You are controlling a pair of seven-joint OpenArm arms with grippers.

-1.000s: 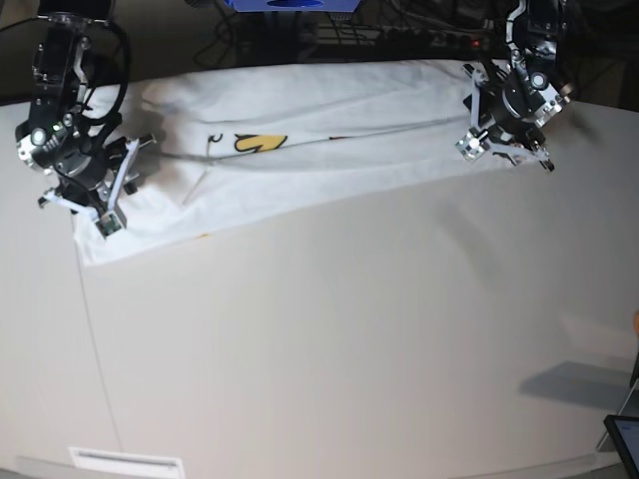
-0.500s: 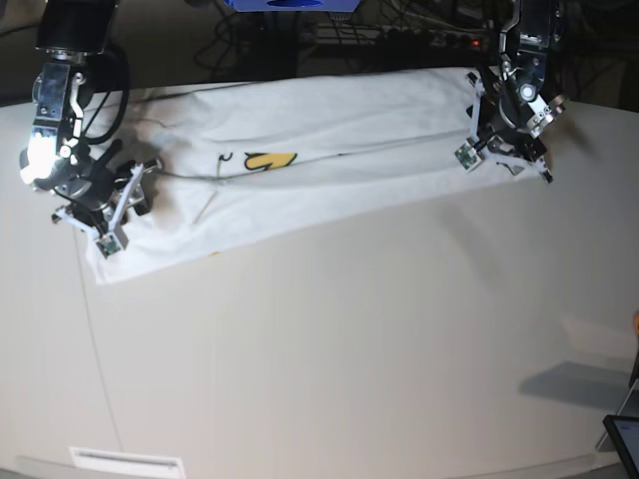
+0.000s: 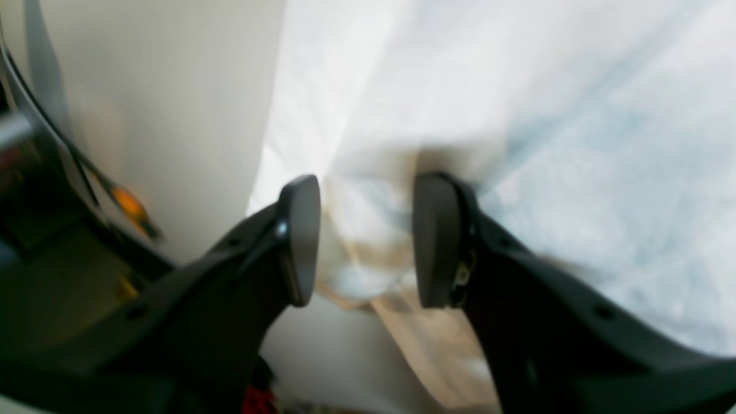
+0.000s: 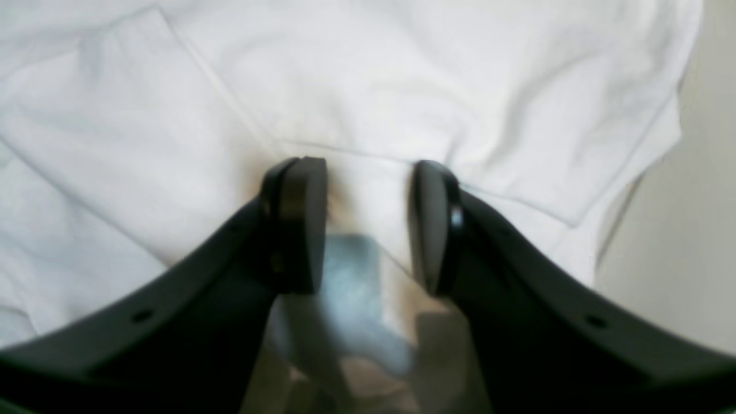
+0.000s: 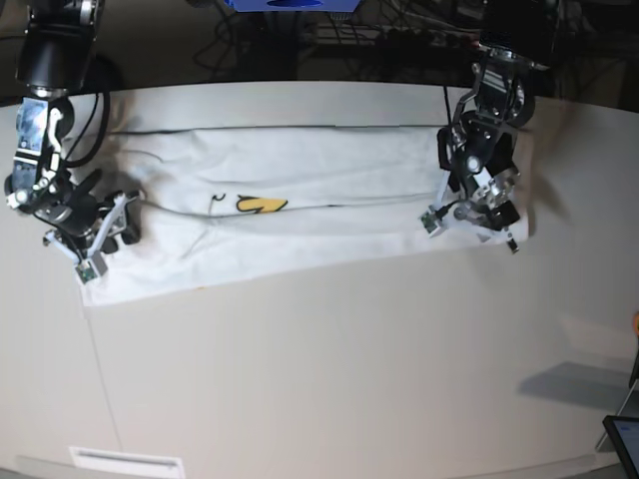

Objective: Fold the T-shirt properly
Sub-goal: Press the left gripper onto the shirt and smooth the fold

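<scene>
The T-shirt (image 5: 300,225) lies as a long white folded strip across the back of the table (image 5: 349,369), with a bit of yellow print (image 5: 262,205) showing. My left gripper (image 5: 469,232) is at the strip's right end. In the left wrist view (image 3: 366,241) its jaws stand a little apart with a bunched fold of the shirt (image 3: 575,144) between them. My right gripper (image 5: 75,254) is at the strip's left end. In the right wrist view (image 4: 365,227) it likewise has white cloth (image 4: 402,75) between its jaws.
Cables and dark equipment (image 5: 399,35) run behind the table's back edge. A dark flat device (image 5: 624,439) sits at the front right corner. A white label strip (image 5: 125,461) lies at the front left edge.
Both grippers have moved toward the front of the table and the shirt has come with them. The strip now lies nearer and more level. The left gripper has also shifted leftward.
</scene>
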